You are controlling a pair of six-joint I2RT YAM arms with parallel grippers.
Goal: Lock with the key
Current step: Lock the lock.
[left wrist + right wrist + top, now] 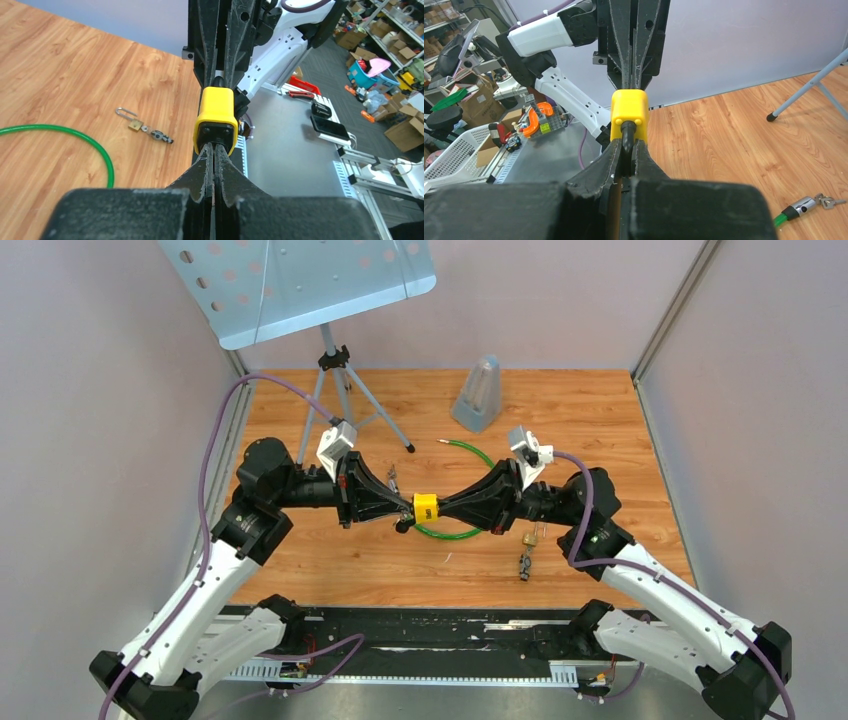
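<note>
A yellow lock body [426, 507] hangs in the air between my two grippers. My left gripper [410, 508] is shut with its tips at the lock's black face [216, 117], pinching something thin that I take for the key, almost wholly hidden. My right gripper [443, 508] is shut on the black cable stub [628, 140] that comes out of the lock's other side [629, 112]. A separate green cable's metal end with a small key bunch [809, 204] lies on the table.
A small brass padlock with keys [527, 550] lies on the wood [142, 127] near my right arm. A music stand [300, 280] on a tripod [345, 390] stands at the back left. A grey tapered object [478, 393] stands at the back.
</note>
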